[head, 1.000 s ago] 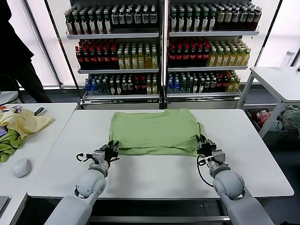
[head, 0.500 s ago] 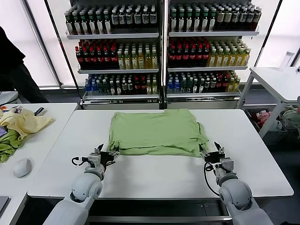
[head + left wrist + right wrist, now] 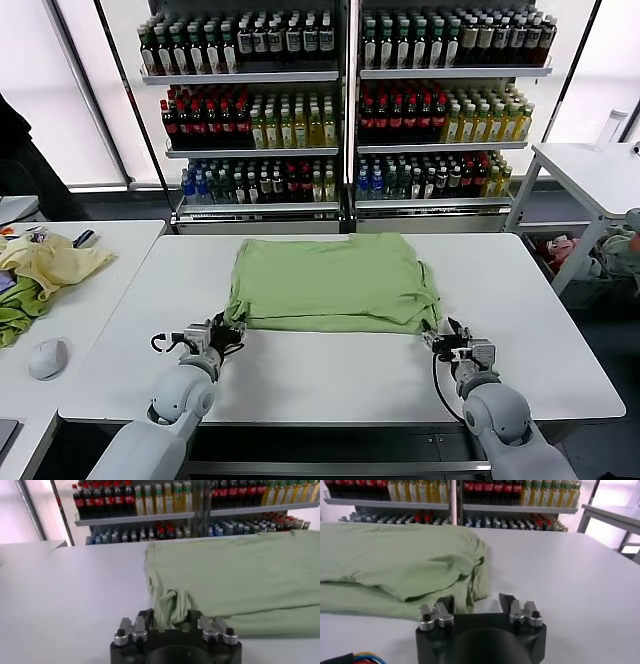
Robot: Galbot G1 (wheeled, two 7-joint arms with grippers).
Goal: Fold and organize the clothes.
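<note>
The light green shirt point(image 3: 330, 283) lies folded flat in the middle of the white table point(image 3: 330, 385). My left gripper point(image 3: 228, 336) is at its near left corner. In the left wrist view, a bunch of the shirt point(image 3: 172, 607) fills the gap between the jaws of the left gripper point(image 3: 170, 615), which is closing on it. My right gripper point(image 3: 441, 338) is at the near right corner. In the right wrist view the right gripper point(image 3: 476, 601) stands open: the shirt's edge point(image 3: 470, 587) hangs against one finger and bare table shows between the jaws.
A side table on the left holds a pale yellow cloth point(image 3: 55, 260), a darker green cloth point(image 3: 15, 310) and a mouse point(image 3: 47, 357). Bottle shelves point(image 3: 340, 100) stand behind the table. Another white table point(image 3: 600, 170) is at the far right.
Both grippers drew back from the shirt's near edge and opened wide, then came forward to its near corners and narrowed. The left one is now closing on fabric.
</note>
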